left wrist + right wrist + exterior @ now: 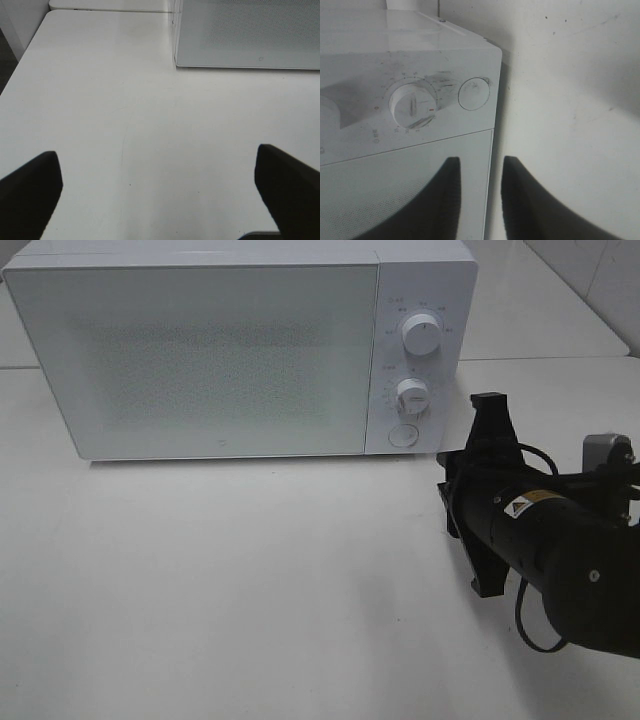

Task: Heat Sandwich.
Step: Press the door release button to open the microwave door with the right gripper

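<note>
The sandwich shows in no view, so its place cannot be told. The microwave (200, 350) stands at the far side of the table (250, 580) with its door closed; two knobs (420, 336) and a round button (403, 435) sit on its right panel. The right claw (480, 165) is just right of that panel, its fingers (520, 200) narrowly apart and empty. The left claw (156, 152) is spread wide over bare table, holding nothing.

I see a white microwave (240, 350), fine grey dots patterning its door (150, 370), white dials (421, 336), a white table (250, 590), a black arm (560, 540).
</note>
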Controlling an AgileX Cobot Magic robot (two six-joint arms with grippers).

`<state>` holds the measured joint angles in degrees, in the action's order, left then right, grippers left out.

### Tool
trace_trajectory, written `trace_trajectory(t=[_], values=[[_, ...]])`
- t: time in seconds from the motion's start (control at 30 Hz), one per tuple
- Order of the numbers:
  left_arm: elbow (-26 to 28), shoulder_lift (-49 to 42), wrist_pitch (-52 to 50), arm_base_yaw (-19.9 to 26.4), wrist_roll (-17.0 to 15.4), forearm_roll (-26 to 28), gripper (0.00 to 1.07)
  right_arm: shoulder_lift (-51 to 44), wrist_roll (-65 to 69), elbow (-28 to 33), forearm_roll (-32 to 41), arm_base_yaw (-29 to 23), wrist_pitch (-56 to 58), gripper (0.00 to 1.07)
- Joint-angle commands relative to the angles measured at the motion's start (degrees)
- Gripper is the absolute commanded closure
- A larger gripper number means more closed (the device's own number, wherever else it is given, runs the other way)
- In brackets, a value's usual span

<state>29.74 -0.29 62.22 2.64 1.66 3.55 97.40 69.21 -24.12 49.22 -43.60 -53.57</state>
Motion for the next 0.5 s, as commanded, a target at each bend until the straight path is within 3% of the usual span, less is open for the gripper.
trace_trajectory(t=[0.03,0.13,0.5], values=[[-0.2,-0.3,-0.7,0.2,-0.2,0.1,0.09,-0.1,2.7,-0.3,0.6,-0.1,0.5,0.98],[-0.2,-0.3,-0.7,0.2,-0.2,0.1,0.09,-0.1,2.7,-0.3,1.3,-0.1,0.5,1.07],[-0.2,-0.3,-0.7,0.2,-0.2,0.1,0.09,2.1,4.2,-1.1,2.5,0.1,-1.2,1.07]])
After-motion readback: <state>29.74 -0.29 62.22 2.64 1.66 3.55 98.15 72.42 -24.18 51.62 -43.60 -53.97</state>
